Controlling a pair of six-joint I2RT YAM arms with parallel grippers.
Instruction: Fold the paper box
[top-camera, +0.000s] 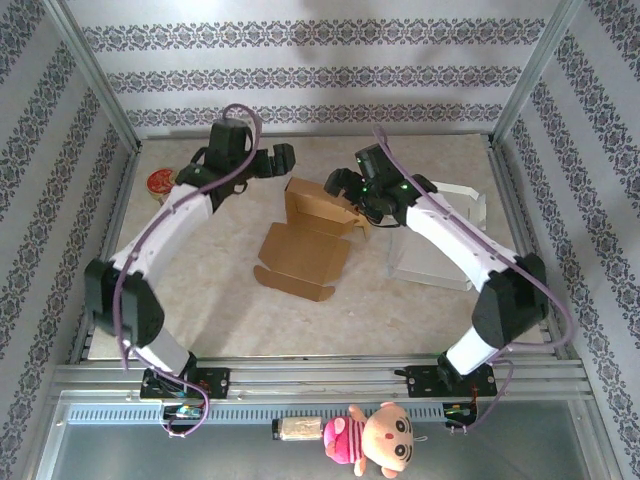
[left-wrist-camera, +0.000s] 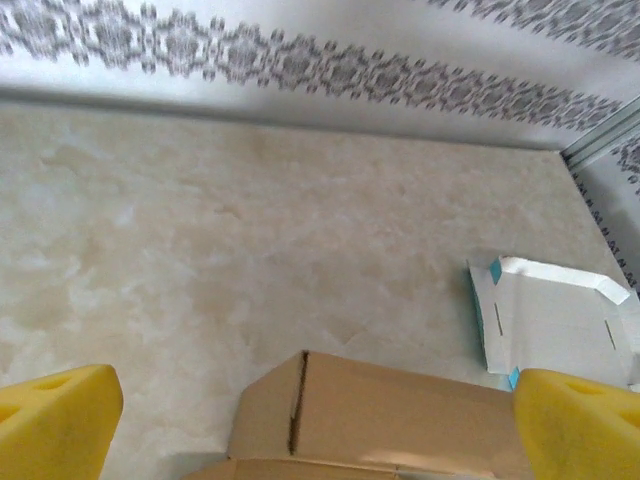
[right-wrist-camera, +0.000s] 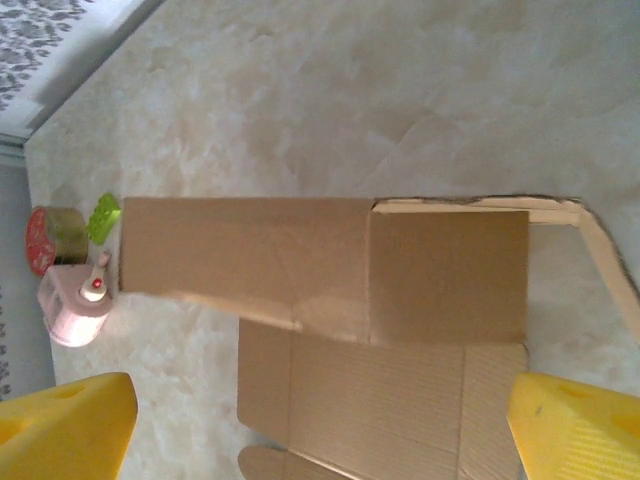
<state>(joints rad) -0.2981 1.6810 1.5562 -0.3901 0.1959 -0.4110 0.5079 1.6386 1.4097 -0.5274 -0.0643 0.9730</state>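
The paper box (top-camera: 305, 250) is seen in the middle of the surface (top-camera: 220, 295), partly raised; the left fingers (left-wrist-camera: 60, 420) and right fingers (right-wrist-camera: 70, 425) are held wide apart, empty; unsupported, the upright wall (top-camera: 308, 198) could be sprung flat by its creases.

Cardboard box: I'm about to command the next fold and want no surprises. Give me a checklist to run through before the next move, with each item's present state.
1. Left gripper open, holding nothing: ok.
2. Right gripper open, holding nothing: ok.
3. Cardboard box fully folded: not ok; one part stands up, the near panel and flaps lie flat on the table.
4. Right gripper clear of the standing part: cannot tell; they sit very close in the top view.
5. White carton apart from the box: ok.
6. Red tin apart from the box: ok.
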